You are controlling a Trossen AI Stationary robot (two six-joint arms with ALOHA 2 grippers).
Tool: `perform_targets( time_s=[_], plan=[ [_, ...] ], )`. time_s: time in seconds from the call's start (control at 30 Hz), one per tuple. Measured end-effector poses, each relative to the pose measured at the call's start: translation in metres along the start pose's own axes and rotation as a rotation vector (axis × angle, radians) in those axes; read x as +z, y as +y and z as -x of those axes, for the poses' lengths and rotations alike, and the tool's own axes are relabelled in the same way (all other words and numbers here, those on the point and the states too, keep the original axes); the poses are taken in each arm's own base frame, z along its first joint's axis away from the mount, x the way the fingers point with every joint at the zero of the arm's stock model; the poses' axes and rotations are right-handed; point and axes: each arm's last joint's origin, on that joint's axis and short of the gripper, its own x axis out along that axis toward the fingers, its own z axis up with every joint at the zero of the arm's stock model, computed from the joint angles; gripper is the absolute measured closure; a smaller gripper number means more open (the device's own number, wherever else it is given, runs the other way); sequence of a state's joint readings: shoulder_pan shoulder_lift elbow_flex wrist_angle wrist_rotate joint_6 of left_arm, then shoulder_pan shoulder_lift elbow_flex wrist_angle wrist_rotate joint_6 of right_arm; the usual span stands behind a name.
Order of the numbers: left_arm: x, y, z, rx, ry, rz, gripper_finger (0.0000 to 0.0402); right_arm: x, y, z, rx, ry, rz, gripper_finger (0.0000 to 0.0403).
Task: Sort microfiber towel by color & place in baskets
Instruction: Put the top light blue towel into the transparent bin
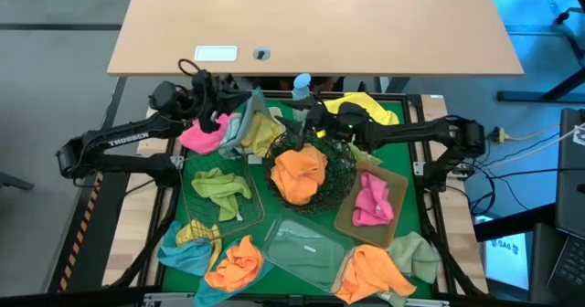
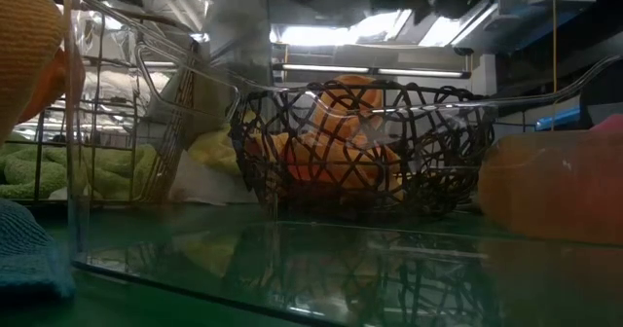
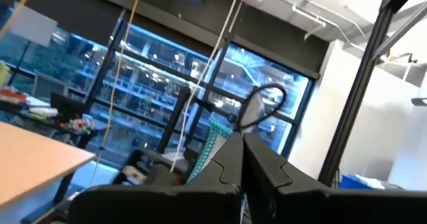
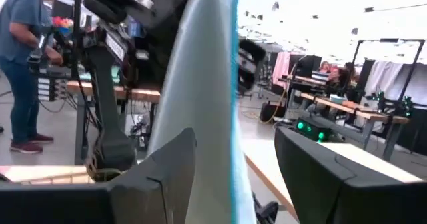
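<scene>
Fuzzy orange microfiber towel point(image 1: 299, 174) fills the round black wire bowl point(image 1: 340, 172) in the high view, with the left claw point(image 1: 239, 117) clenched on a pale blue-edged cloth point(image 1: 249, 122). In the right wrist view, the right claw point(image 4: 233, 164) stands open short of that hanging cloth point(image 4: 200, 97).

- Beige desk top point(image 1: 320, 24), upper half of the high view: bare apart from a white label point(image 1: 216, 55) and a small round fitting point(image 1: 262, 54). Free passage there.
- Green mat point(image 1: 416, 174): crowded. Round black wire bowl point(image 1: 340, 181) with orange towel point(image 1: 300, 173) sat mid-frame, wire basket point(image 1: 249, 214) centre-left, tan tray point(image 1: 396, 195) centre-right, clear tray point(image 1: 306, 248) lower centre.
- Lower edge blocked by loose towels point(image 1: 370, 270).
- Both arms reached in, still apart, the left up and left of the bowl, the right at its upper rim, crossing the mat's top edge; spray bottle point(image 1: 302, 84) stood between them.
- Only narrow mat strips showed between containers.
</scene>
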State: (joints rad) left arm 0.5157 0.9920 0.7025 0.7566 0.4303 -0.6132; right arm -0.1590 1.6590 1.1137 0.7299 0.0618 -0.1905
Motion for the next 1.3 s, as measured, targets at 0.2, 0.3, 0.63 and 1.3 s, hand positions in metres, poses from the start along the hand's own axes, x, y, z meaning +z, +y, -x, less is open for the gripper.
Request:
perform_targets(
  time_s=[0.2,0.3,0.63,1.3],
  plan=[
    [-0.018,0.003,-0.011,-0.015,0.062,-0.029,0.0401,-0.014,-0.003,-0.006,0.041,-0.005,0.0,0.0201],
    [-0.027,0.005,-0.016,-0.02,0.093,-0.036,0.0401,-0.017,0.0,-0.007,0.089,-0.005,-0.001,0.0201],
    [-0.061,0.015,-0.032,0.011,0.184,-0.092,0.0401,-0.018,0.004,-0.007,0.222,-0.016,-0.088,0.0201],
    [-0.069,0.01,-0.038,0.098,0.134,-0.18,0.0368,0.003,0.001,0.003,0.267,-0.018,-0.135,0.0388]
  ],
)
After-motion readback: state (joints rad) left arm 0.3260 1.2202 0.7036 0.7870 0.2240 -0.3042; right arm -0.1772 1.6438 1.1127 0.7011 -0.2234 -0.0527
